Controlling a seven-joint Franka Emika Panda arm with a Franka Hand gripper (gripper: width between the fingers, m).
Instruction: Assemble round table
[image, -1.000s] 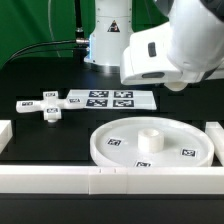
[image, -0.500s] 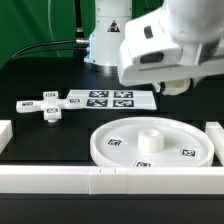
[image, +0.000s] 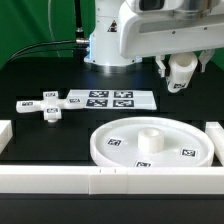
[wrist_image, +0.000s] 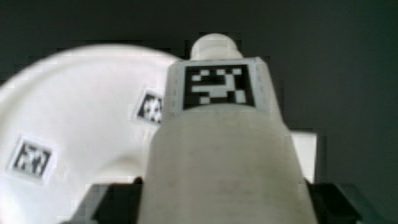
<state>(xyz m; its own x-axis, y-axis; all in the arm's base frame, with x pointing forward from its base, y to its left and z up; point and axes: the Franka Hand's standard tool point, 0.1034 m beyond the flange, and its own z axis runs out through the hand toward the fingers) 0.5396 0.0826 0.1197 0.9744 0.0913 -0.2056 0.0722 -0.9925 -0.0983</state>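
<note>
The large rimmed round disc (image: 150, 146) lies flat on the table near the front, with a raised hub at its centre; it also shows in the wrist view (wrist_image: 71, 110). The small cross-shaped foot (image: 45, 105) lies at the exterior view's left. My gripper (image: 181, 76) hangs above and behind the disc, toward the exterior view's right. In the wrist view my gripper (wrist_image: 217, 205) is shut on the thick cylinder leg (wrist_image: 217, 140), whose tag faces the camera. The leg (image: 181, 72) is small and partly hidden between the fingers in the exterior view.
The marker board (image: 105, 98) lies behind the disc, beside the foot. White border rails run along the front (image: 100, 180), with end pieces at the left (image: 4, 134) and right (image: 215, 135). The robot base (image: 105, 45) stands at the back.
The arm has lifted and drawn back from in front of the camera. The gripper with the leg now shows above the disc's far right side. Disc and foot have not moved.
</note>
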